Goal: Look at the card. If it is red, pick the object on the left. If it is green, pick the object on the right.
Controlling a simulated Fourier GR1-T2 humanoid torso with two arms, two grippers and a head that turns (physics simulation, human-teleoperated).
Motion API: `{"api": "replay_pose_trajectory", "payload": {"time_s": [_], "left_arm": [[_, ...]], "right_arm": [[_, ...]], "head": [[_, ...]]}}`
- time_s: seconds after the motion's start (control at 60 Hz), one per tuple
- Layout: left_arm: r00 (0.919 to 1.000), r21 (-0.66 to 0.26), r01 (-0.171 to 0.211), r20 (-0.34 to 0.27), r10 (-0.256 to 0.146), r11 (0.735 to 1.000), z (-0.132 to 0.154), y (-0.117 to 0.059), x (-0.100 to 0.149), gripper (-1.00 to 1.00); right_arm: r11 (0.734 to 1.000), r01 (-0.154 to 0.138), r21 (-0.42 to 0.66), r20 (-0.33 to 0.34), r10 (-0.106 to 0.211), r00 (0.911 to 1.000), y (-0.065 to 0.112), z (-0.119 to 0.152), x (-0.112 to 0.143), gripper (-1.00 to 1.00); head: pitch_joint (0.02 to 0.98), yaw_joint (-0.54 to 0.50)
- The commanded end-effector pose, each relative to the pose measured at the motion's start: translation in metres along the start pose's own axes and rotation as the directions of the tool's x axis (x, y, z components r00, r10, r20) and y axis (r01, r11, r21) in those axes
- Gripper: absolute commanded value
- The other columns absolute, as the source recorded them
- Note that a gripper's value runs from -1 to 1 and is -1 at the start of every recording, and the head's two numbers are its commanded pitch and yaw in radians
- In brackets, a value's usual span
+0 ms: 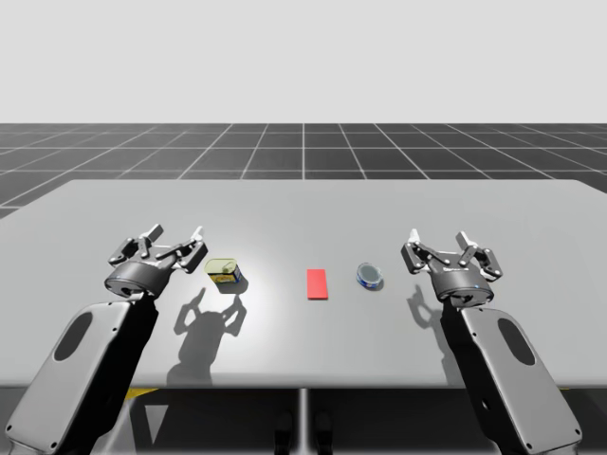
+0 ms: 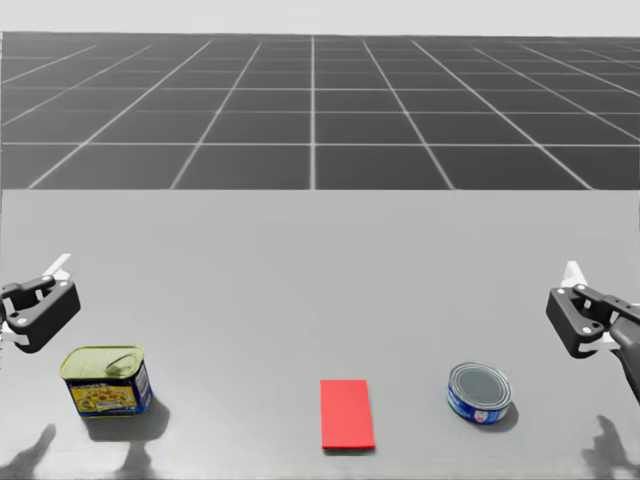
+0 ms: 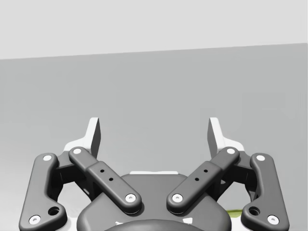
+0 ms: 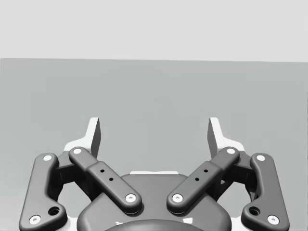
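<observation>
A: Card colour?
B: The card [image 2: 347,413] is red. It lies flat on the table [image 1: 303,204], front centre, long side pointing away from me.
A: Objects?
B: Two. Left of the card is a tin [image 2: 106,380]: rounded-rectangular, yellow-green lid, blue and yellow sides, upright. Right of the card is a can [image 2: 479,391]: low, round, blue wall, grey lid, also upright. The can sits nearer the card than the tin does. All three are apart.
A: Red means left, so the tin. Where is it relative to the arms?
B: Just beside the left gripper [image 1: 175,234], on the side toward the card and slightly nearer me (going by the high view). It isn't between the fingers. In the left wrist view a yellow-green sliver shows under the gripper body.
A: Jaws?
B: Both released. Left fingers are spread wide with bare table between them. The right gripper [image 1: 438,237] is the same. It sits on the can's outer side, apart from it.
A: Height?
B: Both hover off the table. Their shadows [image 1: 204,327] fall on the top, nearer me than the grippers.
</observation>
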Motion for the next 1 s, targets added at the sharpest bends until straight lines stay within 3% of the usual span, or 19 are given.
{"api": "replay_pose_trajectory", "payload": {"time_s": [0.017,0.2,0.383,0.767,1.0], "left_arm": [[0.9999,-0.003,0.011,0.001,-0.011,1.000,-0.0009,-0.0008,-0.0005,-1.00],[0.9999,-0.008,0.015,0.002,-0.015,1.000,-0.0012,-0.0016,-0.0002,-1.00],[0.9998,-0.013,0.021,0.002,-0.021,1.000,-0.0017,-0.0032,0.0003,-1.00],[0.9998,-0.011,0.018,0.003,-0.018,1.000,0.0010,-0.0050,0.0004,-1.00],[0.9998,-0.010,0.020,0.004,-0.020,1.000,0.0007,-0.0047,0.0004,-1.00]], "right_arm": [[1.000,-0.002,-0.006,-0.003,0.002,1.0000,-0.0006,-0.0005,-0.0002,-1.00],[1.000,-0.004,-0.008,-0.004,0.004,1.0000,-0.0008,-0.0011,-0.0004,-1.00],[1.000,-0.007,-0.008,0.001,0.007,1.0000,-0.0007,-0.0011,0.0006,-1.00],[1.000,-0.012,-0.008,0.005,0.012,0.9999,-0.0007,-0.0004,0.0007,-1.00],[1.000,-0.016,-0.005,0.006,0.016,0.9999,-0.0001,-0.0003,0.0007,-1.00]], "head": [[0.639,-0.02],[0.816,-0.04],[0.892,-0.05],[0.884,-0.04],[0.863,0.09]]}}
